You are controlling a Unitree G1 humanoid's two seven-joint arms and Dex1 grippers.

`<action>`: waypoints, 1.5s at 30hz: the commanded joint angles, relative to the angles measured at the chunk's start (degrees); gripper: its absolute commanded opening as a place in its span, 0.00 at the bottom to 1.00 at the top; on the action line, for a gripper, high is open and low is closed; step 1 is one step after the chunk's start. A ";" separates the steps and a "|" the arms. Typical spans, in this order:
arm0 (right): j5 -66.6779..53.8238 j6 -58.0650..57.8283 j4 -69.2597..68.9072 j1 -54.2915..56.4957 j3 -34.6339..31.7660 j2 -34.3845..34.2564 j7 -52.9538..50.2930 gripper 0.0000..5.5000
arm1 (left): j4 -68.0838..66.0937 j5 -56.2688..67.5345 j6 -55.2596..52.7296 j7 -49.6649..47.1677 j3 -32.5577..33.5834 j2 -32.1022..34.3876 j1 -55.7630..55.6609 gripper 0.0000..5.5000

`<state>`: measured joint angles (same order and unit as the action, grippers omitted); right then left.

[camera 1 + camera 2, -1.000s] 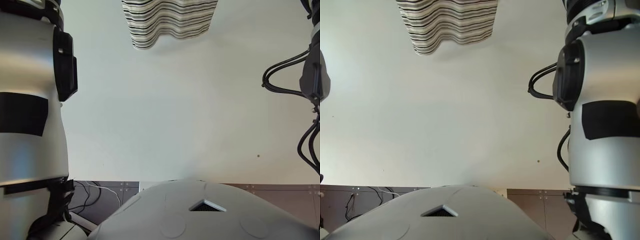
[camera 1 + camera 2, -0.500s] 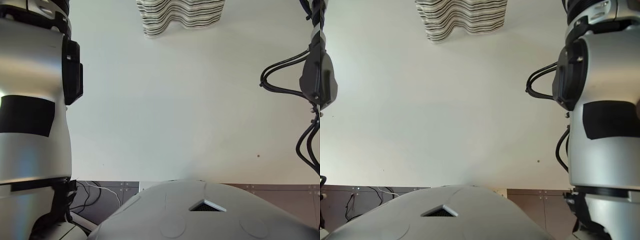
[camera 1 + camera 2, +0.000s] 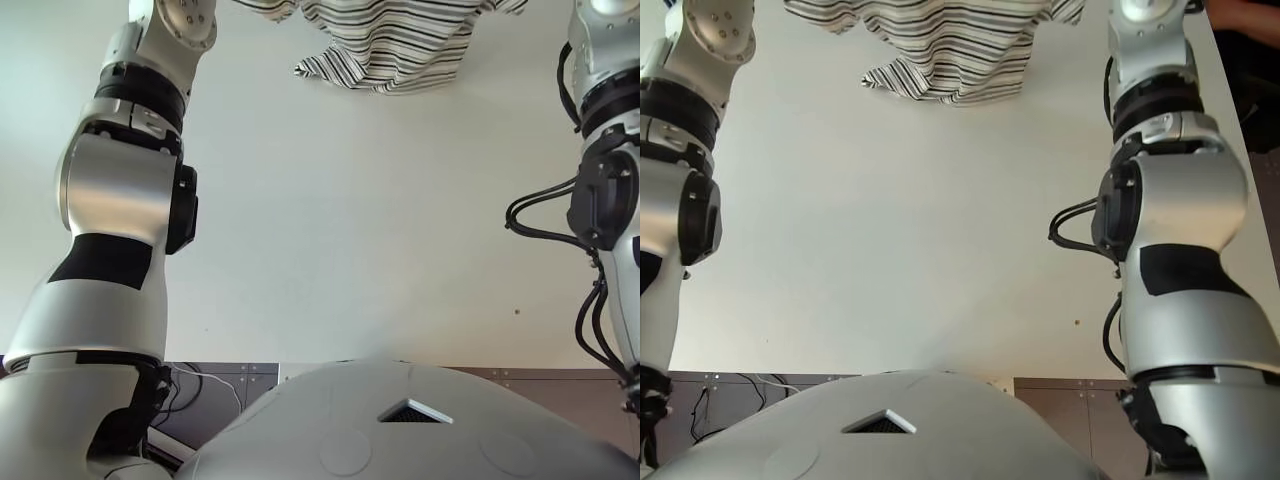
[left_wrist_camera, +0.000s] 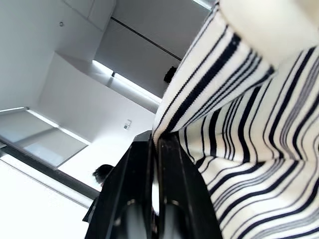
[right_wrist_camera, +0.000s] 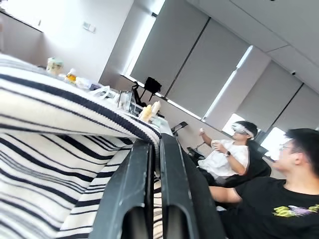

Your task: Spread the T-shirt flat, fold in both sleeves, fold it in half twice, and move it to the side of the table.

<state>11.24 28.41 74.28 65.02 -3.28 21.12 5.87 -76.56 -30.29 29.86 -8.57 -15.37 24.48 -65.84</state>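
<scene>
The black-and-white striped T-shirt (image 3: 385,45) hangs at the far side of the white table (image 3: 350,220), its lower hem crumpled on the surface. Both arms stretch away over the table towards it, one on each side. In the left wrist view my left gripper (image 4: 155,142) is shut, with a folded edge of the striped T-shirt (image 4: 239,124) pinched between its black fingers (image 4: 137,164). My right gripper (image 5: 155,142) is likewise shut on an edge of the T-shirt (image 5: 50,149). The shirt's upper part is cut off in the eye views.
The table's right edge (image 3: 1230,100) runs beside my right arm, with dark floor beyond it. Below the near table edge (image 3: 250,362) lie cables (image 3: 190,385) and a dark panel. The tabletop between the two arms is bare.
Both arms have moved down and away from the camera. The shirt has shifted to the right, and its hem now rests crumpled on the table with more fabric showing.
</scene>
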 commanded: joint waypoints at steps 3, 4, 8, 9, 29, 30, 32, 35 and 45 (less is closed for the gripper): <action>-9.06 12.48 -13.64 -15.72 -2.73 2.78 13.62 0.02 | 7.87 9.40 17.79 6.51 6.02 6.05 10.39 0.02; -11.59 13.80 -18.54 -19.68 -2.82 3.18 17.39 0.02 | 10.41 12.36 22.08 8.61 7.45 6.85 13.45 0.02; -18.92 13.72 -44.13 -42.34 1.72 7.70 31.78 0.02 | 26.18 24.32 32.62 19.94 7.60 9.09 30.60 0.02; -19.27 13.23 -49.40 -47.85 3.30 8.99 34.18 0.02 | 28.97 25.08 33.51 22.46 6.32 10.10 34.68 0.02; -18.55 2.67 -78.54 -84.66 8.01 28.00 51.45 0.25 | 69.18 36.35 17.40 50.64 -1.92 26.58 84.84 0.27; -17.89 2.02 -79.81 -85.67 7.53 28.52 51.13 0.28 | 69.54 35.47 17.20 50.67 -1.23 27.30 86.22 0.29; -15.97 0.73 -81.47 -87.03 6.99 29.50 50.67 0.34 | 69.85 34.05 16.81 50.25 0.44 28.00 88.41 0.34; -14.19 -0.98 -84.43 -91.44 4.71 31.89 50.28 0.45 | 72.16 35.06 16.32 49.97 4.43 30.01 92.34 0.43; -26.06 -6.13 -96.69 -94.20 -6.69 28.21 44.19 0.66 | 87.49 46.14 12.56 46.41 15.28 26.10 92.11 0.57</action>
<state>-12.73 24.96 -21.30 -34.96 -8.93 52.29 53.85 9.22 15.17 45.48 40.78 -2.17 53.25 31.12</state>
